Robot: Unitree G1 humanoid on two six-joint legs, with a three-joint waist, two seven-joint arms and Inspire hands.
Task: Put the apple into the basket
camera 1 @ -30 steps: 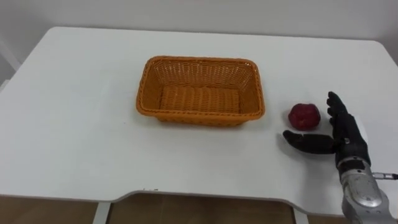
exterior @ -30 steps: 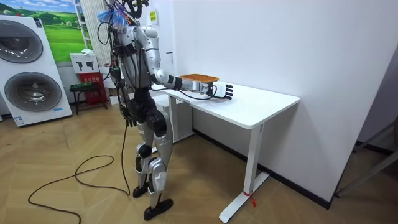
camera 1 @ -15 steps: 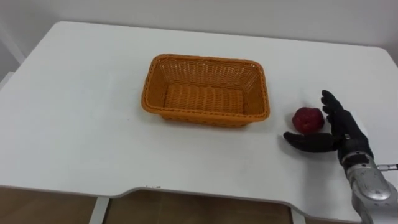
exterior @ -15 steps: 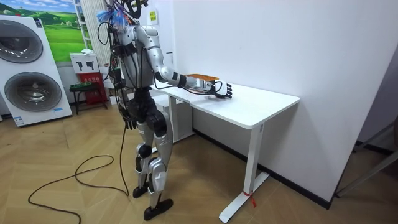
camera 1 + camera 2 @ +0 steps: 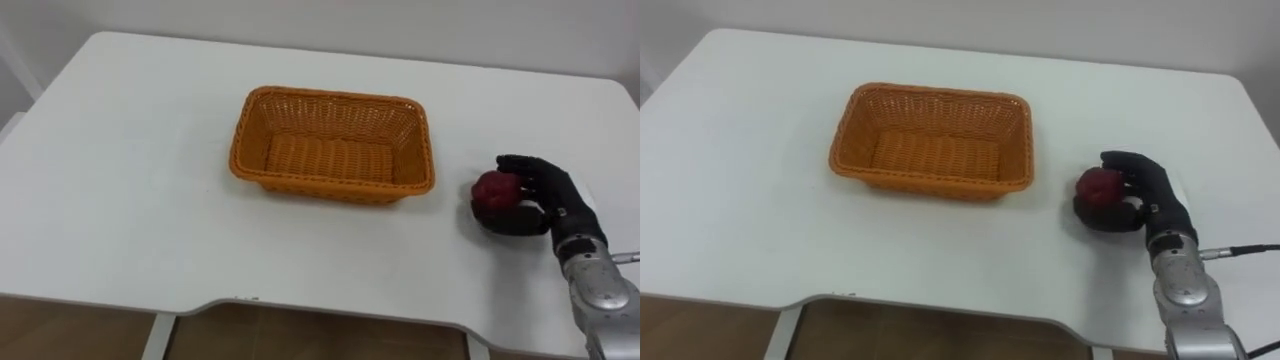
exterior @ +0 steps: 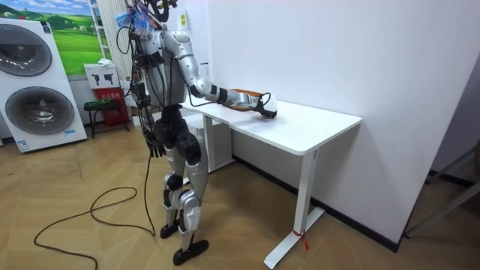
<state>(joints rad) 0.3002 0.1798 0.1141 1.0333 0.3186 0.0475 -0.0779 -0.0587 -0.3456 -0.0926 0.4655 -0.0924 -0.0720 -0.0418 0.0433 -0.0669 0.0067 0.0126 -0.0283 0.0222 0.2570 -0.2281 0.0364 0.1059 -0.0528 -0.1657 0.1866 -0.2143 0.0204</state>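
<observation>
A dark red apple (image 5: 494, 189) rests on the white table (image 5: 120, 170), to the right of an orange wicker basket (image 5: 333, 145). My right hand (image 5: 540, 195) is closing on the apple, fingers curled over its top and thumb under its near side; the apple (image 5: 1100, 187) still touches the tabletop. In the room view the right hand (image 6: 266, 110) reaches over the table beside the basket (image 6: 241, 94), and my left hand (image 6: 153, 144) hangs at my side by the hip. The basket is empty.
The table's right edge lies close beyond my right hand. I stand at the table's near edge (image 6: 225, 120). Washing machines (image 6: 37, 82) and a small red stool (image 6: 101, 105) are behind me at the room view's left.
My right hand stayed beside the apple and its fingers and thumb began to close round it; earlier it lay open beside the fruit. The head camera shifted slightly.
</observation>
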